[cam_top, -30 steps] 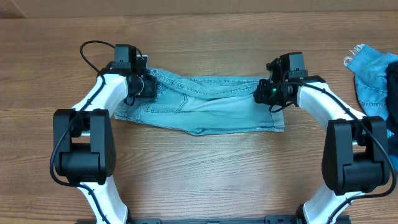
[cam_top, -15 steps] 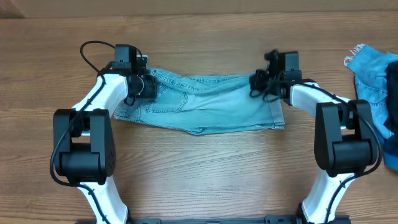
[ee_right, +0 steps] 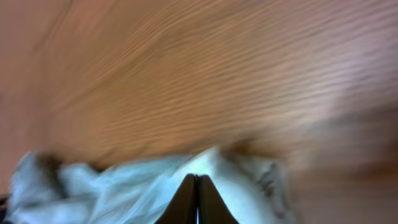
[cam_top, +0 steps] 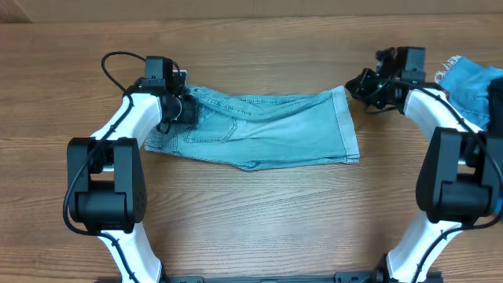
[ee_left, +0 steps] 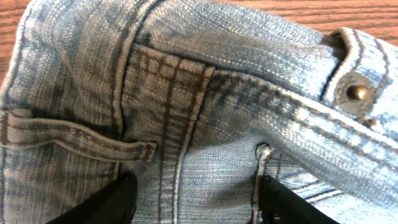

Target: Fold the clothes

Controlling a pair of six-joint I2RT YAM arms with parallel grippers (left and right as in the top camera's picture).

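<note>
Pale, washed light-blue denim jeans [cam_top: 275,130], folded into a long band, lie across the middle of the brown wooden surface [cam_top: 251,228], waistband end to the left. The left end effector [cam_top: 185,110] sits over that waistband end with its two dark fingers [ee_left: 106,202] spread wide and denim filling the gap between them. Its wrist view shows a belt loop [ee_left: 74,134], doubled stitched seams and a round brass-coloured rivet [ee_left: 356,92]. The right end effector [cam_top: 361,83] is just beside the jeans' upper right corner, its fingers pressed together tip to tip. Pale cloth lies behind the tips, but the blur hides whether any is pinched. A medium-blue denim garment [cam_top: 470,86] with a frayed white edge lies at the surface's right edge, near the right arm.
</note>
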